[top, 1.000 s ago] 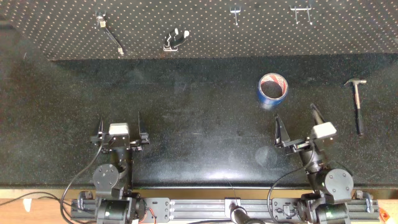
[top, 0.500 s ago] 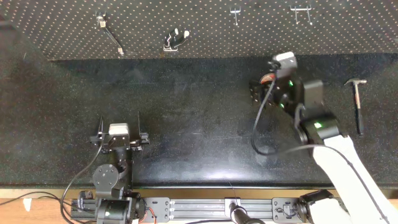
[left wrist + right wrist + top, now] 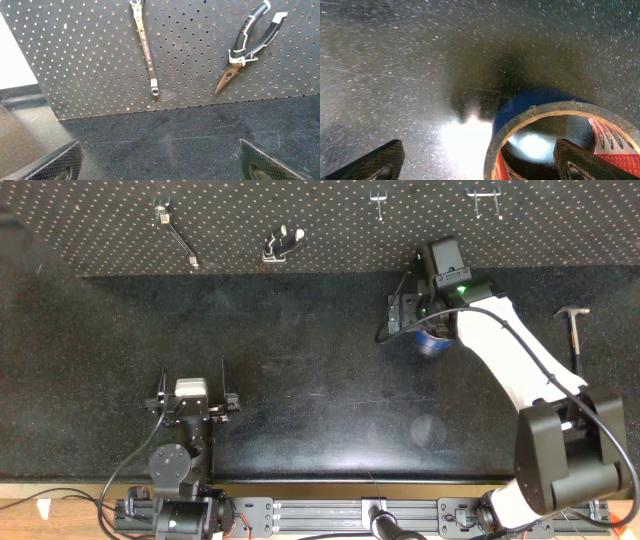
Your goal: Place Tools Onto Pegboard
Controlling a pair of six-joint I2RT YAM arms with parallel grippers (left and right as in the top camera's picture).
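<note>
A blue tape roll (image 3: 545,125) with a cardboard core lies flat on the black table, partly covered by my right arm in the top view (image 3: 432,346). My right gripper (image 3: 480,167) hangs open just above it, one finger outside the roll's wall and the other over its hollow; in the top view this gripper (image 3: 410,318) sits near the pegboard's foot. A hammer (image 3: 574,330) lies at the far right. My left gripper (image 3: 192,395) rests open near the front, holding nothing. A wrench (image 3: 146,47) and pliers (image 3: 247,47) hang on the pegboard (image 3: 75,60).
Two bare metal hooks (image 3: 378,198) (image 3: 485,198) stick out of the pegboard's right half. The right arm's white link (image 3: 510,370) stretches across the table's right side. Bare black tabletop (image 3: 300,350) spreads between the two arms.
The right arm swung up from its rest near the front edge to the tape roll and lowered over it. The left arm has not moved.
</note>
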